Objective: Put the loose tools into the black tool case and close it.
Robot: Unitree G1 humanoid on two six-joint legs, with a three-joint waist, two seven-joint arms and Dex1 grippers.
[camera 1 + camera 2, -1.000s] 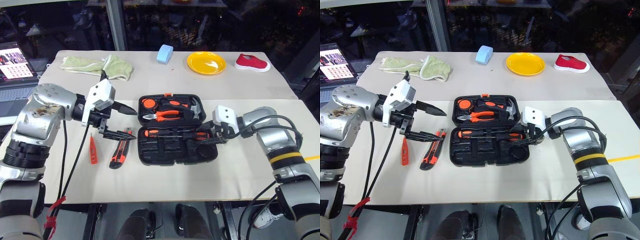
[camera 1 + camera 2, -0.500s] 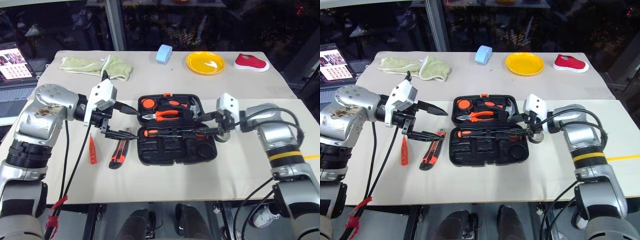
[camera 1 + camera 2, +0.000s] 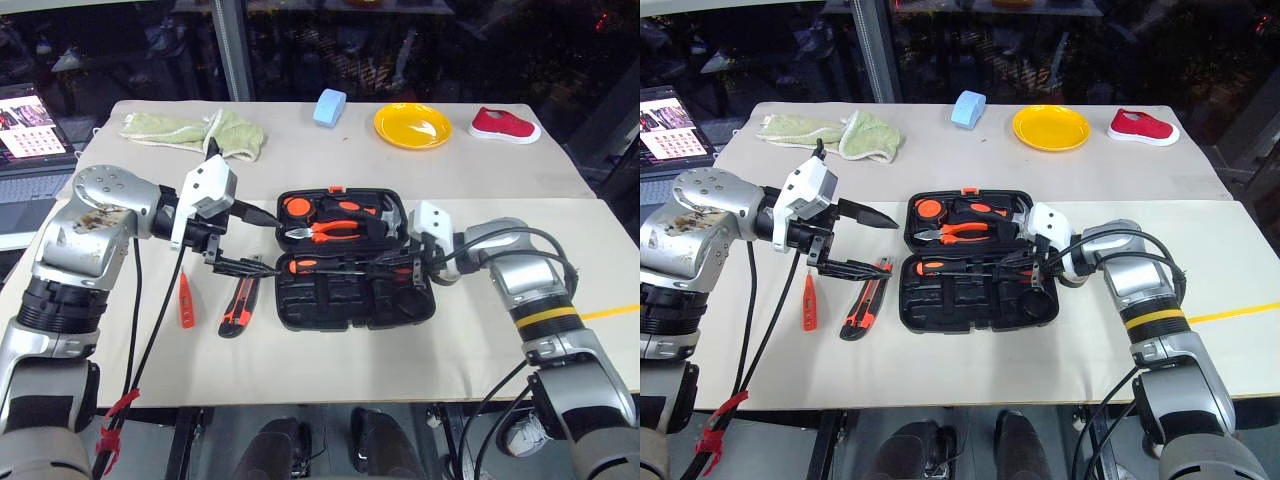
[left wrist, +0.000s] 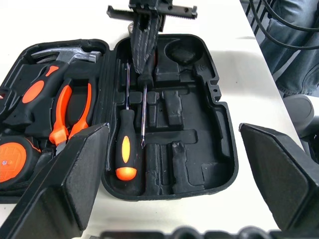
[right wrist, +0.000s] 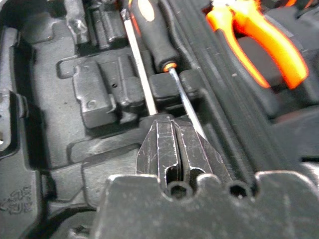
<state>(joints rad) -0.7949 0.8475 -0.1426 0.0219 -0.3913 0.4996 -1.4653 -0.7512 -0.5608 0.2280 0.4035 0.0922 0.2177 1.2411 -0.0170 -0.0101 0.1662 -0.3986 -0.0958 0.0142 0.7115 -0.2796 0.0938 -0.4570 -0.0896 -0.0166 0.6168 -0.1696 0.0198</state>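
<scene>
The black tool case (image 3: 355, 258) lies open on the bench (image 3: 330, 360), its hinge running left to right, with a small orange latch (image 3: 337, 188) on the far edge. The far half holds orange-handled pliers (image 3: 325, 232), a hammer (image 3: 388, 215) and a tape measure (image 3: 297, 207). In the near half, two screwdrivers lie side by side just beside the hinge: one (image 4: 126, 149) with its orange-and-black handle toward the robot's left, the other (image 4: 143, 117) with its shaft pointing the same way and its handle under the right claw. The remaining recesses of the near half are unfilled. The right claw (image 5: 177, 149) is over the right end of the near half, its two black fingers pressed together with nothing between them, tips at the handle end of the screwdrivers; whether they touch a tool cannot be told. The left claw (image 3: 240, 240) hangs above the bench just left of the case, its fingers spread wide and holding nothing. On the bench left of the case lie an orange-black utility knife (image 3: 238, 305) and, further left, a small orange tester pen (image 3: 185, 300), both apart from the case. Toward the far edge are a green cloth (image 3: 195, 132), a blue sponge (image 3: 329, 106), a yellow plate (image 3: 412, 125) and a red shoe (image 3: 504, 125). A laptop (image 3: 30, 125) stands beyond the bench's left side.
</scene>
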